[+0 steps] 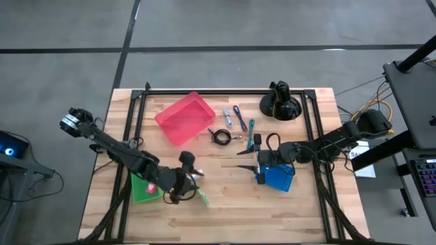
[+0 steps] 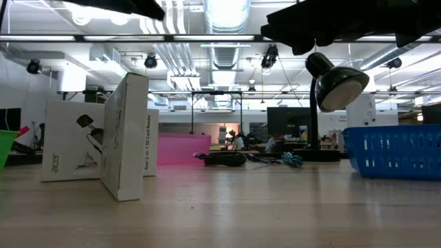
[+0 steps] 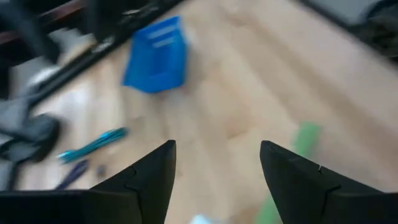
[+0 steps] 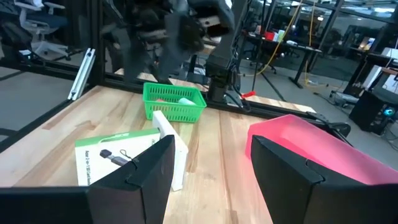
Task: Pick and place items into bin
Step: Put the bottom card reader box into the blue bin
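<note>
The items lie loose on the wooden table, right of the pink bin (image 1: pixel 185 118): a black coiled cable (image 1: pixel 220 136), a purple bundled cable, a pale blue one (image 1: pixel 227 116) and a teal one (image 1: pixel 251 126). My left gripper (image 1: pixel 193 175) hovers open at the near left, with nothing between its fingers (image 3: pixel 149 174). My right gripper (image 1: pixel 246 159) stands open near the table's middle, pointing almost level toward the left and touching nothing. Its wrist view shows its gripper (image 4: pixel 211 140) open, with two boxes, the green basket and the pink bin beyond.
A green basket (image 1: pixel 144 189) stands near left and a blue basket (image 1: pixel 276 177) near right, under my right arm. A flat white-and-green box (image 4: pixel 118 158) and an upright white box (image 4: pixel 171 155) stand by my left gripper. The black desk lamp sits far right.
</note>
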Robot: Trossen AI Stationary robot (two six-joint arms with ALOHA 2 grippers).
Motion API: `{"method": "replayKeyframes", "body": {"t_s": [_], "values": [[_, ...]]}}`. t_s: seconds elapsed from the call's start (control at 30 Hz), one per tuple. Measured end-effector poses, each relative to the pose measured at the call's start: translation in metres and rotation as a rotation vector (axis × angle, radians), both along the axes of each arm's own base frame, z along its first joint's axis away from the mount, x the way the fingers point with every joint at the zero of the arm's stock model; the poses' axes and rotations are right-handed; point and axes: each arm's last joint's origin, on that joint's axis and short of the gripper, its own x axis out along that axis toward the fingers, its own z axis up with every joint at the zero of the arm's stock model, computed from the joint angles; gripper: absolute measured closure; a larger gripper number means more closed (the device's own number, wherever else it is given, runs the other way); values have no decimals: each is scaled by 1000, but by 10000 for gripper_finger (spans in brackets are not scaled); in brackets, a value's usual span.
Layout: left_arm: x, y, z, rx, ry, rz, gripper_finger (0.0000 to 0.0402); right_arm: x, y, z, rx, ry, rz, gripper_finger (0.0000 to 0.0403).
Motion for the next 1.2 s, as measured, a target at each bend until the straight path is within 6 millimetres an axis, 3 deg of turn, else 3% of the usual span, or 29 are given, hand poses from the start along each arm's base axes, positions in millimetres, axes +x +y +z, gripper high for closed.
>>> {"method": "replayKeyframes", "body": {"t_s": [0.17, 0.63, 1.0, 1.2], "values": [[4, -7, 14, -97, 70, -109, 185, 0, 0, -1, -6, 5, 0, 204], [42, -26, -25, 23, 411, -28, 185, -1, 0, -3, -34, 27, 3, 204], [54, -27, -46, 64, 488, -3, 185, -1, 0, -4, -40, 39, 4, 204], [55, -27, -47, 59, 486, -6, 185, -1, 0, -5, -49, 44, 5, 204]]}}
